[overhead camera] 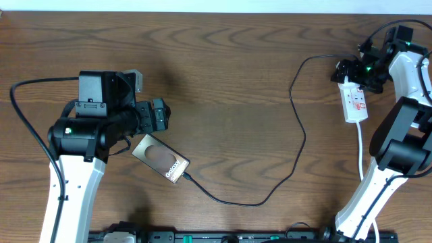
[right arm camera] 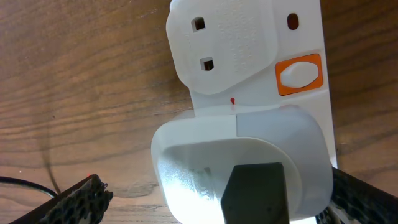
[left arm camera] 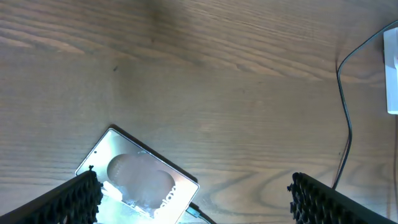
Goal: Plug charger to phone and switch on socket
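The phone (overhead camera: 160, 158) lies flat and askew on the table, its glossy face up; it also shows in the left wrist view (left arm camera: 137, 180). The charger cable (overhead camera: 297, 121) has its connector (left arm camera: 196, 212) at the phone's lower end. It loops right and up to the socket (overhead camera: 355, 101), a white power strip. My left gripper (overhead camera: 164, 116) is open high above the table near the phone, its fingers wide apart (left arm camera: 193, 205). My right gripper (overhead camera: 352, 73) is open over the strip's far end, its fingers either side of the white-and-black plug body (right arm camera: 242, 168). The orange-framed switch (right arm camera: 298, 74) is beside it.
The strip's white cord (overhead camera: 362, 145) runs down toward the right arm's base. An unused outlet (right arm camera: 217, 46) sits beyond the plug. Black robot cable (overhead camera: 27, 128) loops at the left. Bare wooden table (overhead camera: 229, 81) lies between the arms.
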You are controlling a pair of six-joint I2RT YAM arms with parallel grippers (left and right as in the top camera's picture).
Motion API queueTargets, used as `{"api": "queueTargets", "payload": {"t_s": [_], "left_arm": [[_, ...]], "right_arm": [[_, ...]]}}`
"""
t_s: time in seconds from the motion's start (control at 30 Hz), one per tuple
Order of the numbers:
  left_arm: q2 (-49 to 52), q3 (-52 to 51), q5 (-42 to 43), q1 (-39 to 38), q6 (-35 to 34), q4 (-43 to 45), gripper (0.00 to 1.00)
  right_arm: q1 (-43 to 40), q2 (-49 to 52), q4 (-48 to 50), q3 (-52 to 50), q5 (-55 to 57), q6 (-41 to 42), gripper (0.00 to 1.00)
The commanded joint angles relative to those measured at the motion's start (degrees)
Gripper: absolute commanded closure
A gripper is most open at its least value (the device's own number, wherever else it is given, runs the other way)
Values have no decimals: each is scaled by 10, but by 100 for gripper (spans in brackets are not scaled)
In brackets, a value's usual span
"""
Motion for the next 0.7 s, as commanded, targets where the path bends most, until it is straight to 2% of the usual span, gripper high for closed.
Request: {"api": "queueTargets", "payload": {"t_s": [0.0, 0.4, 0.67], "left_arm": [[2, -11, -7, -2, 12, -3, 5], [2, -11, -7, -2, 12, -3, 5], [2, -11, -7, -2, 12, -3, 5]], "right_arm": [[14, 7, -6, -10, -67, 5, 1], [14, 7, -11, -29, -84, 9, 1], [14, 7, -4, -57, -128, 12, 5]]}}
